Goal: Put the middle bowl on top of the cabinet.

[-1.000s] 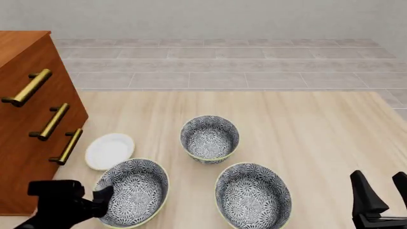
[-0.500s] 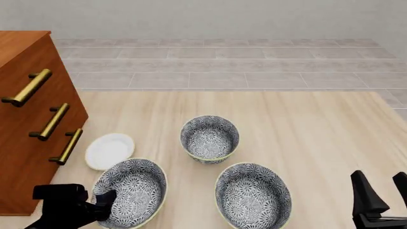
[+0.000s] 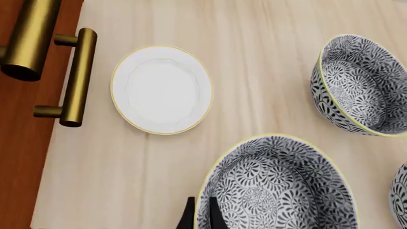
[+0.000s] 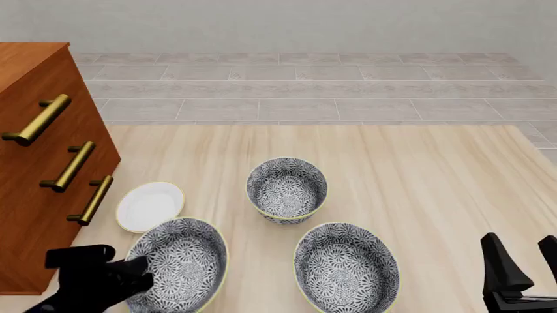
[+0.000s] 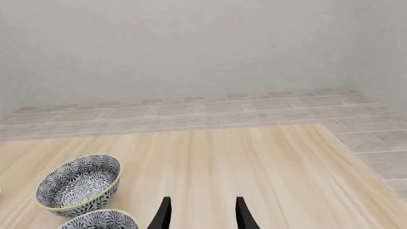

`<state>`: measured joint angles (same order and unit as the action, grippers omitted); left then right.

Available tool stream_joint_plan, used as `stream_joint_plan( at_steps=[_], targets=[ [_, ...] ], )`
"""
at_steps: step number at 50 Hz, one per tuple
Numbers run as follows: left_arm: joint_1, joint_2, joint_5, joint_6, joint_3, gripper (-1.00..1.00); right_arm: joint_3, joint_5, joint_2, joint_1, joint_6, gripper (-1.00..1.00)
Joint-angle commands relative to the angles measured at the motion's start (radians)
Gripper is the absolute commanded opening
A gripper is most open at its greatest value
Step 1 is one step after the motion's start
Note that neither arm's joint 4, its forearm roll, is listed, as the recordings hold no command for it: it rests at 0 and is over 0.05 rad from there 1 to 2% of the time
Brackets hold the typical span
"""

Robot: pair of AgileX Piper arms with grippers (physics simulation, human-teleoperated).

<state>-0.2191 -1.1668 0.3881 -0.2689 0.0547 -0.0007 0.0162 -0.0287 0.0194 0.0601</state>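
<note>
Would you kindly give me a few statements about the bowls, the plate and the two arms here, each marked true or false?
1. Three patterned bowls sit on the table. True.
2. The white plate lies between the cabinet and the bowls. True.
3. A bowl already rests on top of the cabinet. False: the visible part of its top is bare, and all three bowls are on the table.
4. The left gripper is at the rim of the nearest left bowl. True.
5. The right gripper is shut on a bowl. False: its jaws are open and hold nothing.
</note>
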Motion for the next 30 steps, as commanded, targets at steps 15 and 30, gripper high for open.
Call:
stream_joint_plan(
  at_steps=[15, 30],
  targets=[
    [-0.085, -0.024, -0.226, -0.02, 0.126, -1.0, 0.0, 0.003, -0.003, 0.004, 0.009, 1.0],
    [-0.163, 0.147, -0.441, -0.107, 0.225, -1.0, 0.0, 0.004, -0.007, 0.006, 0.015, 1.0]
  ],
)
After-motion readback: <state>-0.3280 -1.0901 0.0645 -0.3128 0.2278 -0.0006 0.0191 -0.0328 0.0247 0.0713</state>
